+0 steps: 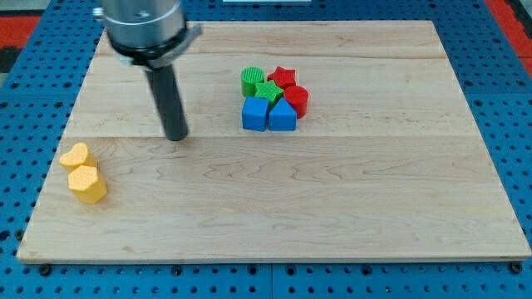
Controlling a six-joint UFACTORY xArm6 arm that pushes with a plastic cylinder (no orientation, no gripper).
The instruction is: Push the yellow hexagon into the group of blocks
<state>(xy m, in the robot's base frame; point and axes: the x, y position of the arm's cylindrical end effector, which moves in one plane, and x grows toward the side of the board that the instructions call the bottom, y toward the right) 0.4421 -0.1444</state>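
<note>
The yellow hexagon (87,183) lies near the board's left edge, touching a yellow heart (74,155) just above it. The group of blocks sits at the upper middle: a green cylinder (253,80), a green star (268,91), a red star (283,78), a red cylinder (297,100), a blue block (255,114) and a blue triangle (282,116), all packed together. My tip (176,136) rests on the board between the yellow pair and the group, up and to the right of the hexagon, touching no block.
The wooden board (274,208) lies on a blue pegboard table (25,83). The arm's grey body (145,25) hangs over the board's upper left.
</note>
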